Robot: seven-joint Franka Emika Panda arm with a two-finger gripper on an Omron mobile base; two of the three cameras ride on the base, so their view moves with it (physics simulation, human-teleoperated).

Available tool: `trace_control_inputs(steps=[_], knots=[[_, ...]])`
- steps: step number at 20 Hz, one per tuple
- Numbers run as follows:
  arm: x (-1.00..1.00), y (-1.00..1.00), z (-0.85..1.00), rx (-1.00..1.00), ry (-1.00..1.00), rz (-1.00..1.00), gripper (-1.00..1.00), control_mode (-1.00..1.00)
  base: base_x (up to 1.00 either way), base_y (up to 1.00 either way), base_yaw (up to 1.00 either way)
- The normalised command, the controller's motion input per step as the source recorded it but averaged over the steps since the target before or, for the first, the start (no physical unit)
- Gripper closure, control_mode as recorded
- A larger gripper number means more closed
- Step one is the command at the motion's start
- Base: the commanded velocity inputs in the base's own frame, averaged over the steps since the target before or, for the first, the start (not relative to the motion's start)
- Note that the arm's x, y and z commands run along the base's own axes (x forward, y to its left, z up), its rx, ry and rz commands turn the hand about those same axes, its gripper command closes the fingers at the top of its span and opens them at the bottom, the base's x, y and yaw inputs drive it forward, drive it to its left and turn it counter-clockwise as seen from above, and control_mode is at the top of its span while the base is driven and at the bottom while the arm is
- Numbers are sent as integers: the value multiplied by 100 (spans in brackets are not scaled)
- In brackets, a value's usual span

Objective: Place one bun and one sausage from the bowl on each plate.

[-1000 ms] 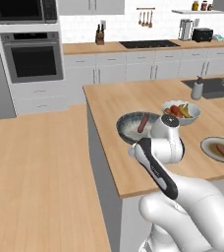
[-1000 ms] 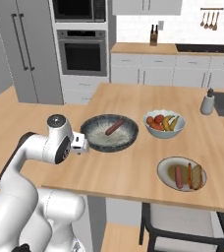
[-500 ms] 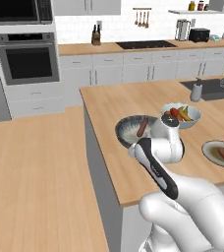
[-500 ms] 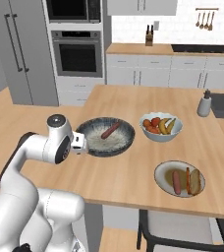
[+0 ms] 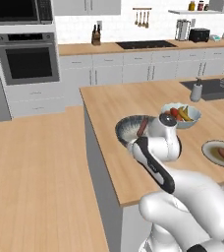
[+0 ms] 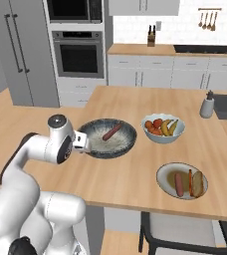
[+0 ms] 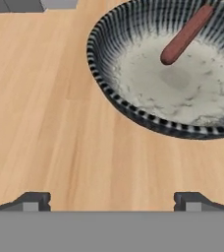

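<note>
Jaws stood wide and empty above bare desk (image 7: 45, 123), just short of the bowl (image 7: 115, 101). Ribbed dark outside, pale speckled inside; held one sausage (image 7: 186, 34) lying aslant. To the right, on a plate (image 6: 164, 174), lay bun and sausage.

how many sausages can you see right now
2. One sausage lies in the dark ribbed bowl, leaning on its far inner wall. The other sausage lies on the plate nearer the counter's front edge, beside a bun. A thin strip between them is unclear.
</note>
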Motion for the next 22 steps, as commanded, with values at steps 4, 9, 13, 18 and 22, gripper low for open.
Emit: trace_control_inputs(steps=[4,9,13,18,22], knots=[[94,-30,17,1,3,-15,-100,-100,0,0,0],[100,-61,-6,14,2,-31,-100,-100,0,0,0],[97,-33,24,26,6,-34,-100,-100,0,0,0],[93,-39,25,27,17,-21,-100,-100,0,0,0],[80,-7,-22,4,5,-11,-100,-100,0,0,0]])
